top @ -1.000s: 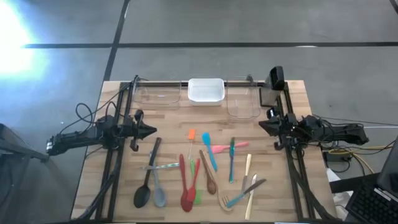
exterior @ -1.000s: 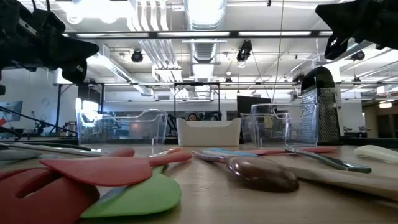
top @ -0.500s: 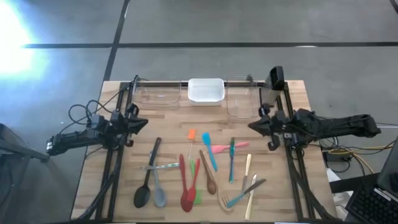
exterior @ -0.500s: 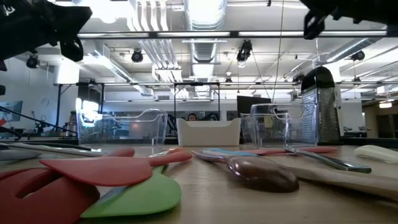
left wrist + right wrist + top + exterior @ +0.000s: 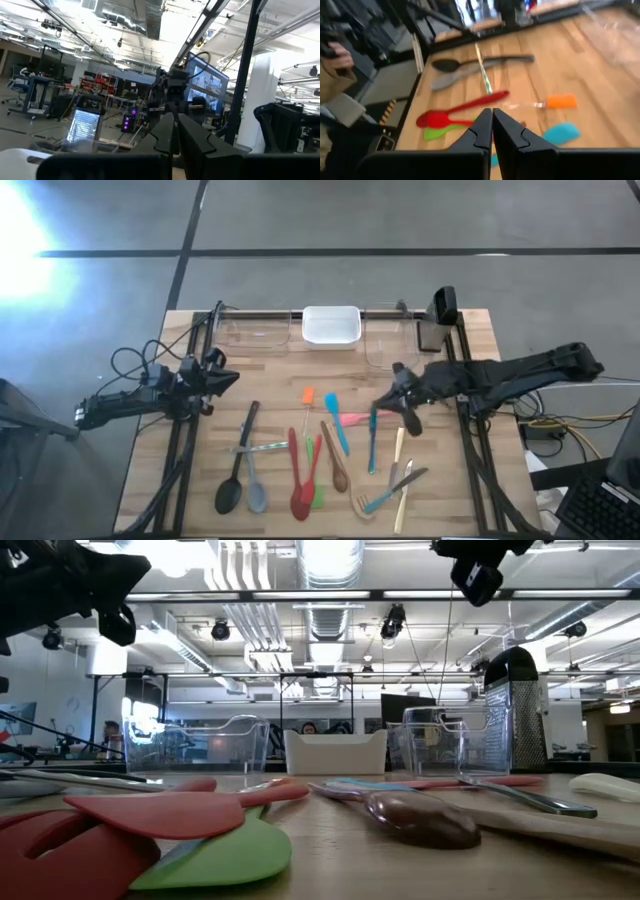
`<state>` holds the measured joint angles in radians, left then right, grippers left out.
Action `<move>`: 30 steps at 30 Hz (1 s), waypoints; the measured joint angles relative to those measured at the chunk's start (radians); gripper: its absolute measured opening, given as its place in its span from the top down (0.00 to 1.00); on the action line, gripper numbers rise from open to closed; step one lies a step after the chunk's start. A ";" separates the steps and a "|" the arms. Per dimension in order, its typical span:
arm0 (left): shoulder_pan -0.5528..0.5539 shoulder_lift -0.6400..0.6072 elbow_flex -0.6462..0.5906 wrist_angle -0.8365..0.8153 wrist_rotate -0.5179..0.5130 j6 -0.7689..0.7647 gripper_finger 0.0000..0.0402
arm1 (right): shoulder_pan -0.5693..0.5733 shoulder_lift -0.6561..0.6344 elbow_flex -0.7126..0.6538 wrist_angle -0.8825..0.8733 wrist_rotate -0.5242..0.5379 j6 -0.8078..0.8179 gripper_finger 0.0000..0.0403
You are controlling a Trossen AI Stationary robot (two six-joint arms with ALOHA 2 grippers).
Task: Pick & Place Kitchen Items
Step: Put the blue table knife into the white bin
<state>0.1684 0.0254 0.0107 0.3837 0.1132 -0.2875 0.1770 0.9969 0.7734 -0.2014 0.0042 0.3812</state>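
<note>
The kitchen items lie flat and scattered on the near half of the wooden table (image 5: 190,480): a black spoon (image 5: 236,468), a grey spoon (image 5: 254,480), red spoons (image 5: 299,480), a green spatula (image 5: 317,498), an orange spatula (image 5: 308,396), a blue spatula (image 5: 336,423), a pink spatula (image 5: 352,420), a wooden spoon (image 5: 335,457) and cream-handled cutlery (image 5: 399,472). My right gripper (image 5: 379,403) hangs shut above the pink spatula's end, tipped down over the utensils (image 5: 492,119). My left gripper (image 5: 233,377) is shut at the left side, pointing up into the room (image 5: 175,131).
Two clear tubs (image 5: 250,332) (image 5: 390,345) and a white tub (image 5: 331,326) stand along the far edge, with a metal grater (image 5: 440,315) at the far right. Black frame rails (image 5: 180,450) run down both sides. A person's hand (image 5: 335,50) shows beyond the table's near edge.
My right gripper has swung from the right rail toward the table's middle, tipping downward, and stays shut. My left gripper has tipped upward and drawn back a little toward the left edge, and stays shut. The utensils have not moved.
</note>
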 joint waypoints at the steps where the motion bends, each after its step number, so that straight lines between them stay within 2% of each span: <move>1: 0.000 0.000 0.000 0.000 0.000 0.000 0.94 | 0.024 0.016 0.016 -0.026 0.026 0.016 0.98; 9: 0.000 0.000 0.000 -0.001 0.000 0.002 0.94 | 0.208 0.102 0.104 -0.146 0.237 0.191 0.98; 21: 0.000 0.000 0.000 -0.048 -0.001 0.004 0.94 | 0.406 0.220 0.164 -0.244 0.493 0.469 0.98; 30: 0.000 0.000 0.000 -0.069 -0.002 0.004 0.94 | 0.462 0.267 0.184 -0.274 0.542 0.559 0.98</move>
<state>0.1688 0.0254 0.0106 0.3149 0.1108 -0.2836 0.6393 1.2639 0.9577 -0.4757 0.5457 0.9405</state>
